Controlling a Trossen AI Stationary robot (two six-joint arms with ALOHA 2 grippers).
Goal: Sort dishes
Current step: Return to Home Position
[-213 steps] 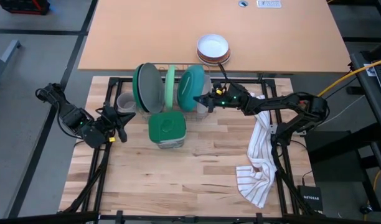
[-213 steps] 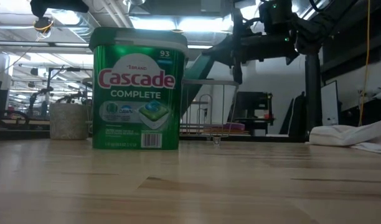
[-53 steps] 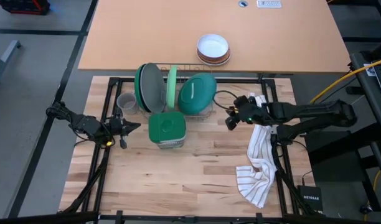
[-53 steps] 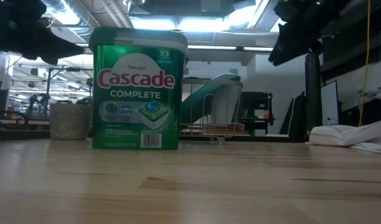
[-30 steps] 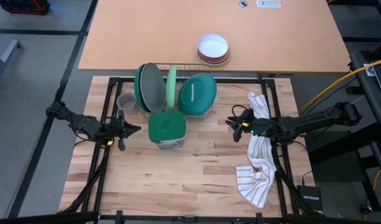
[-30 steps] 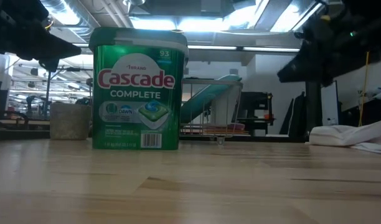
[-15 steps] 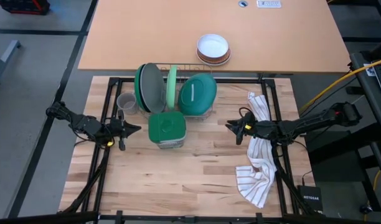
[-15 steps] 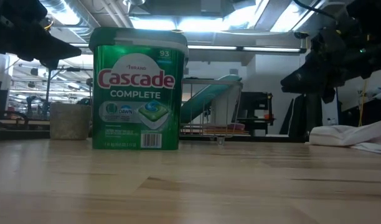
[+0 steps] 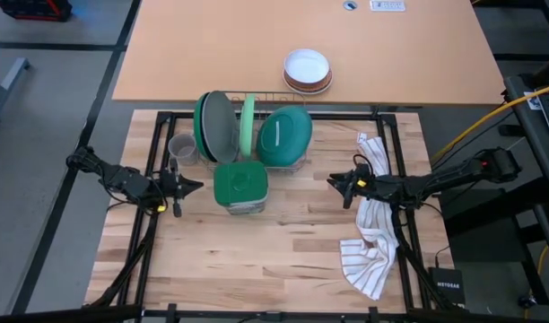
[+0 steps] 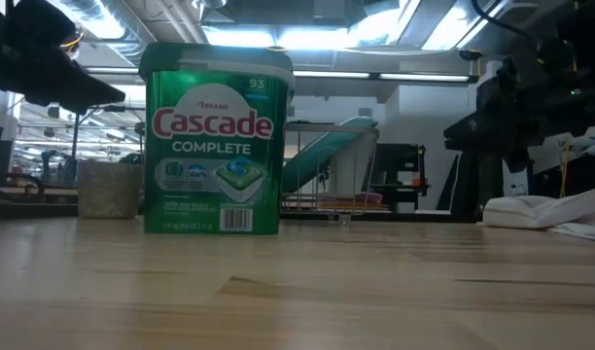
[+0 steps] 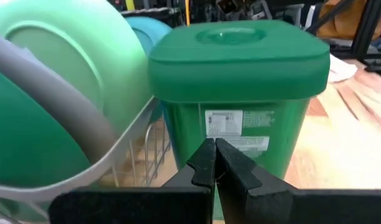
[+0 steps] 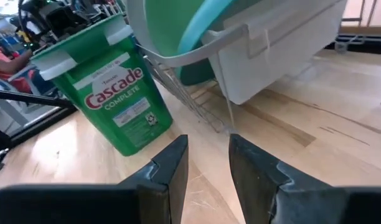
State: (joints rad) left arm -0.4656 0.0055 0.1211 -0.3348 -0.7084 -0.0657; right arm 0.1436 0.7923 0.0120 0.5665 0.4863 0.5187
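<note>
The dishes stand on edge in a wire rack (image 9: 292,163): a dark green plate (image 9: 203,126), a grey plate (image 9: 217,126), a light green plate (image 9: 248,121) and a teal plate (image 9: 284,135) that leans over toward the right. A small cup (image 9: 178,148) stands on the table left of the rack. My left gripper (image 9: 192,186) is shut and empty, left of the green Cascade tub (image 9: 240,185). My right gripper (image 9: 333,182) is open and empty, right of the tub and in front of the rack.
The green Cascade tub (image 10: 217,141) stands right in front of the rack. A white striped towel (image 9: 371,224) lies under the right arm at the table's right edge. A white bowl (image 9: 308,68) on brown-rimmed ones sits on the far tabletop.
My right gripper has come down a little toward the table in front of the rack, now part open and empty. The teal plate has tipped over toward the right; the other dishes have not moved.
</note>
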